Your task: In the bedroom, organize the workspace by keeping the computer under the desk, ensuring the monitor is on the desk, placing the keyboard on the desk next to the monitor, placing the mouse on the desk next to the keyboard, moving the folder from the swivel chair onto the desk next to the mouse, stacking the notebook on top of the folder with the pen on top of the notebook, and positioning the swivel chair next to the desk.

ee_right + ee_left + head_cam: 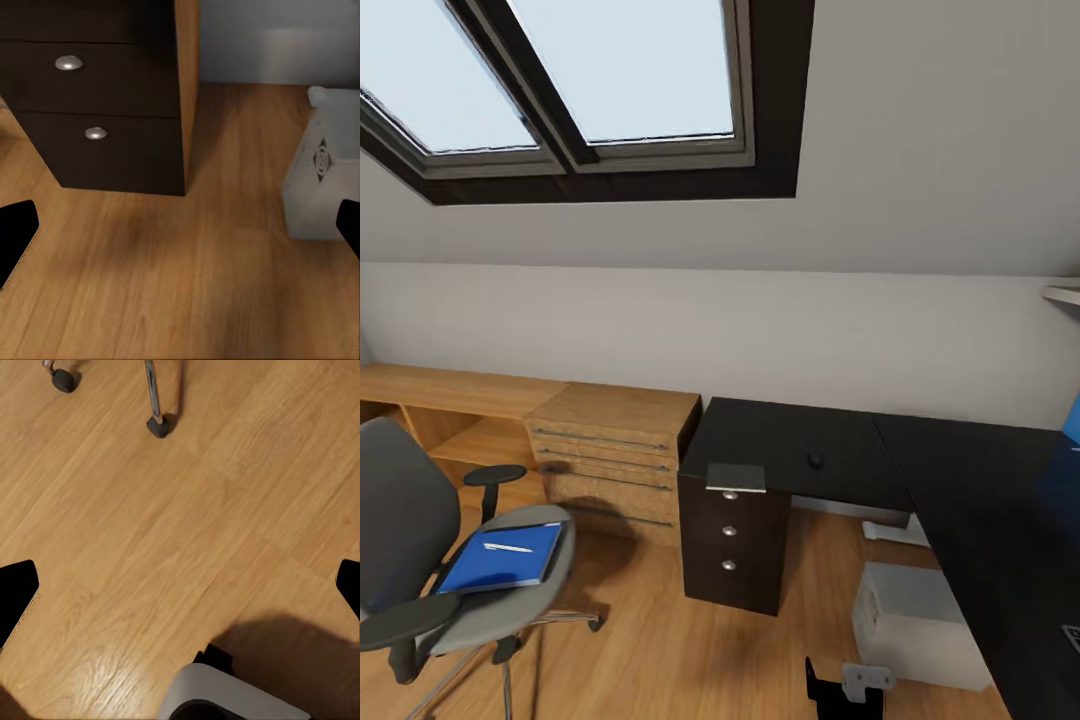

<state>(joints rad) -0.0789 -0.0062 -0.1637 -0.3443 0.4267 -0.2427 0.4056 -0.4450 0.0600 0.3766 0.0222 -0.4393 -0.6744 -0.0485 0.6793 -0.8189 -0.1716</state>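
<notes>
Approaching, nothing in hand; next likely a reach to the swivel chair (430,560) for the blue folder (500,560), pen (508,547) lying on top. Both sets of jaws spread wide, empty over the wood floor (180,525). Nearby, computer (920,625) on the floor; farther, notebook (737,477) and mouse (815,460) on the black cabinet desk (790,440)

The chair (430,560) is cut off at the head view's left and bottom edges. The worktop (1000,520) runs off the right edge. The computer (920,625) sits partly hidden under it. Each tool's fingers, left (16,592) and right (16,236), show as dark tips clipped at the frame sides.
</notes>
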